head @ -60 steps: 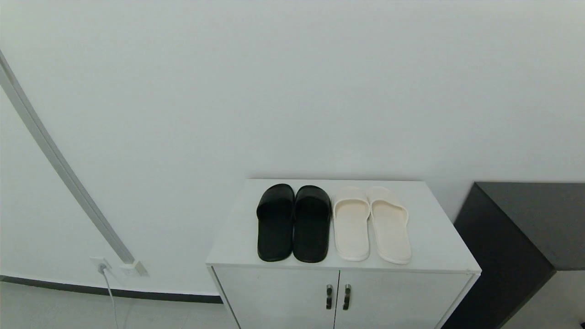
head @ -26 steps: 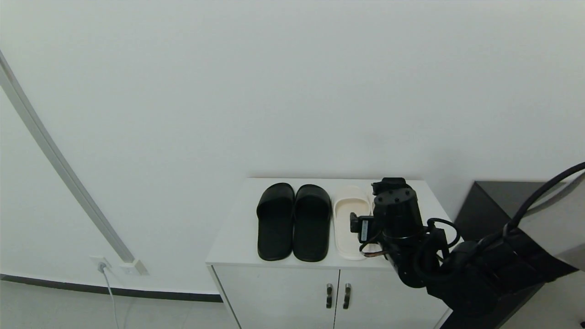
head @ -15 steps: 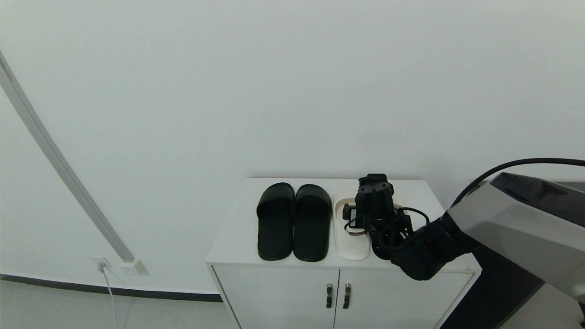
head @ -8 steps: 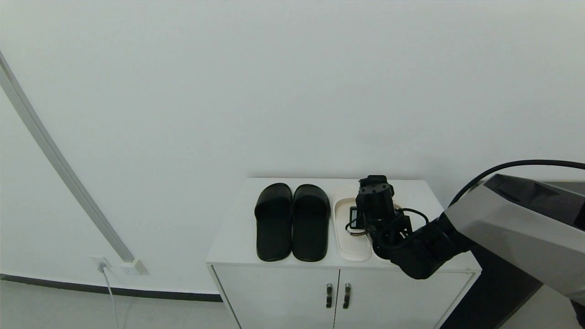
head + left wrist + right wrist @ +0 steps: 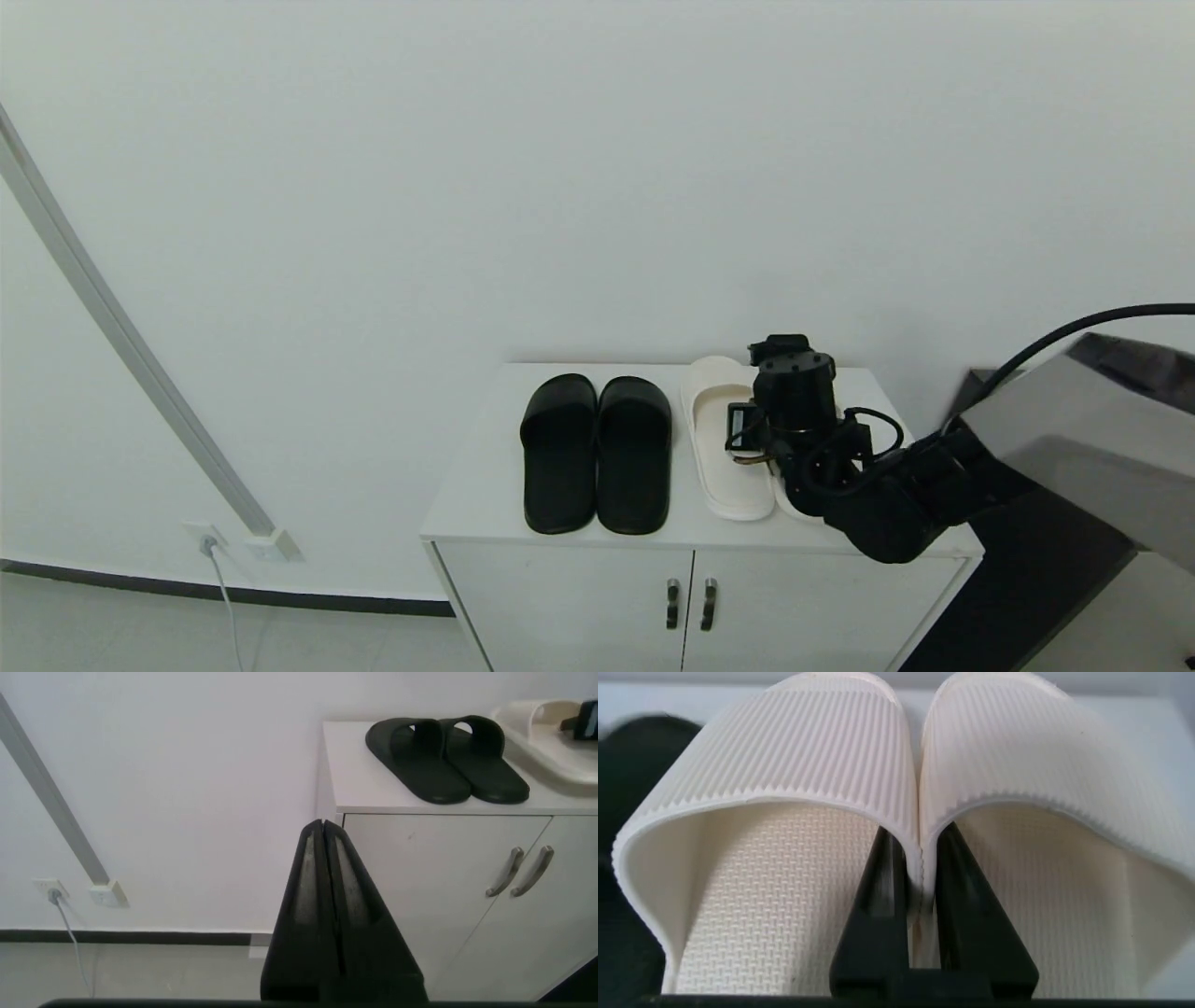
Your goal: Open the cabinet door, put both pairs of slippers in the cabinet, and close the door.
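At cabinet top [image 5: 471,495] | right gripper [image 5: 920,868] jaws clamped on white slippers [image 5: 775,849] at their touching inner walls | carry both level and slowly, one may slip | door [image 5: 569,611] shut; left gripper [image 5: 324,859] jaws together

Right tool [image 5: 920,863] pinching touching inner walls of white slippers [image 5: 775,765].

To my left a grey trunking strip [image 5: 121,336] slants down the white wall [image 5: 597,168] toward a socket [image 5: 203,539] with a white cable [image 5: 227,607] plugged in.
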